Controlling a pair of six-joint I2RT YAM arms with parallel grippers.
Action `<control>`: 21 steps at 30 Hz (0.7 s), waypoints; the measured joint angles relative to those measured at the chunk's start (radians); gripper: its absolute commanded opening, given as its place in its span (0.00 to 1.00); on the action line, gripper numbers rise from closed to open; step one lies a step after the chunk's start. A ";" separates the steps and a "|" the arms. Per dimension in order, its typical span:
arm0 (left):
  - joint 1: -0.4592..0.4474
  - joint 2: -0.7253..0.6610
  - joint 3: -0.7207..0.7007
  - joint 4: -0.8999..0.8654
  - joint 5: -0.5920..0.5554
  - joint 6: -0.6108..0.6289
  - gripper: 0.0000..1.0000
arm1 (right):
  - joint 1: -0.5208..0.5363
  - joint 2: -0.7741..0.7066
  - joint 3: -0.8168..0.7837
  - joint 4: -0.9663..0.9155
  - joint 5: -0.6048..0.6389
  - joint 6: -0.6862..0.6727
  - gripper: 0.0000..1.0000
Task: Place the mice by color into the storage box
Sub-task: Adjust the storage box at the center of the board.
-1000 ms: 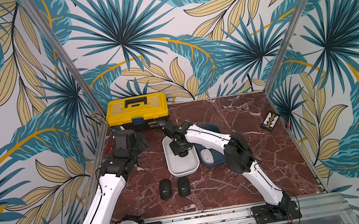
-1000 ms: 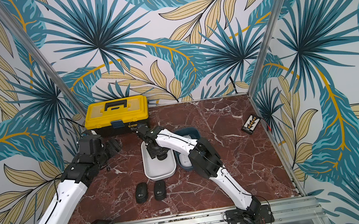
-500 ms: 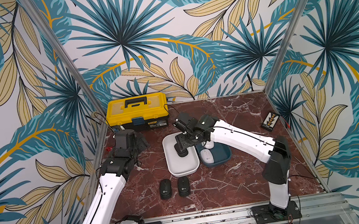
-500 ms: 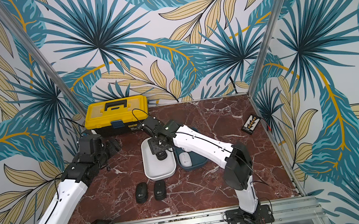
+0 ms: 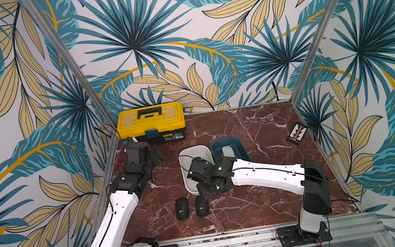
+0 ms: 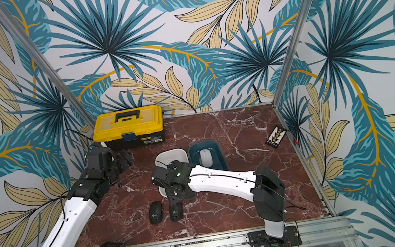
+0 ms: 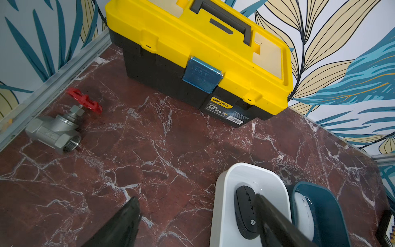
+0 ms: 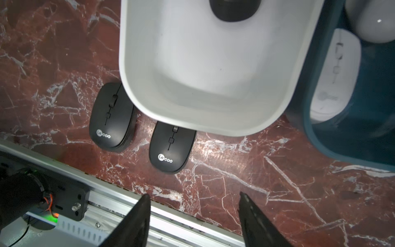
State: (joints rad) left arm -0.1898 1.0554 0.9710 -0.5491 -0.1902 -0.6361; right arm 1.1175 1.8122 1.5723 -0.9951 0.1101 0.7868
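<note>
**3 mice binned, 2 black mice loose on the marble**

The white bin (image 5: 193, 154) and the dark teal bin (image 5: 240, 145) stand just beside each other in the middle of the red marble tabletop (image 5: 255, 200). 1 black wireless mouse (image 7: 245, 211) lies inside the white bin. The dark teal bin holds 2 white mice: a slim white mouse (image 8: 335, 74) lying flat, and a rounder white mouse (image 8: 376, 23) nearer the bin's far end.

2 more black mice lie side by side on the marble, between the near end of the white bin and the front rail (image 8: 119, 205). The left-hand black mouse (image 8: 112, 119) and the right-hand black mouse (image 8: 171, 149) both have their logo ends toward the rail.

The right gripper (image 8: 193, 213) hangs above the table by these 2 mice. Its fingers (image 8: 136, 220) are spread apart with nothing between them and touch neither mouse.

The left gripper (image 7: 196, 220) hovers over bare marble near the white bin, jaws apart and empty.

A yellow-and-black toolbox (image 7: 198, 49), lid closed, stands in the back corner on the left. A steel valve (image 7: 57, 128) with a red handwheel lies by the left wall. A small black rack (image 5: 298, 133) with yellow pieces lies near the right wall.
</note>
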 measured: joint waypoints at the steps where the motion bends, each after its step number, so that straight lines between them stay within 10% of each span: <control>1: 0.000 0.000 0.000 0.000 0.000 0.000 0.85 | 0.005 0.000 -0.002 0.004 -0.013 0.006 0.62; 21: 0.008 -0.033 -0.012 -0.009 -0.001 -0.004 0.86 | 0.000 0.205 0.042 0.089 -0.115 -0.017 0.60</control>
State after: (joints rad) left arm -0.1814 1.0222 0.9592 -0.5583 -0.1913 -0.6403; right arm 1.1172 2.0171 1.6138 -0.9058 -0.0051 0.7700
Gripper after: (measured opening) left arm 0.856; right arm 0.601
